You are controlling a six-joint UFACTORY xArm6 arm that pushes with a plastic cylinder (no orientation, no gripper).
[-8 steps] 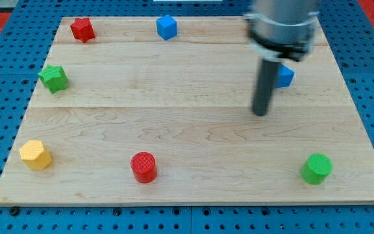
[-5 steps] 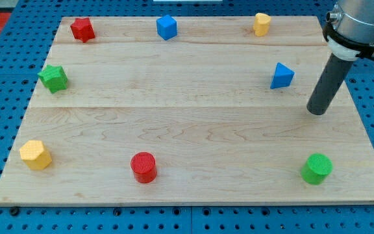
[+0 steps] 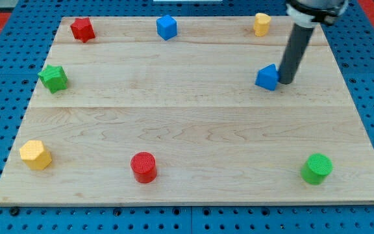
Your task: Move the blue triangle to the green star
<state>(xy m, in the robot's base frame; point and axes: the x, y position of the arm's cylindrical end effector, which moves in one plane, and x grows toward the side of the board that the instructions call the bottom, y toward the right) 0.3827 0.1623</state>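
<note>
Tip (image 3: pixel 284 80) touching right side of blue triangle (image 3: pixel 266 77), right half of surface (image 3: pixel 193 123); green star (image 3: pixel 54 78) far left.

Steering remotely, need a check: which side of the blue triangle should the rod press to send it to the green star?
Press its right face. My tip is already against that side of the blue triangle, and the green star lies far to the view's left at a similar height.
</note>
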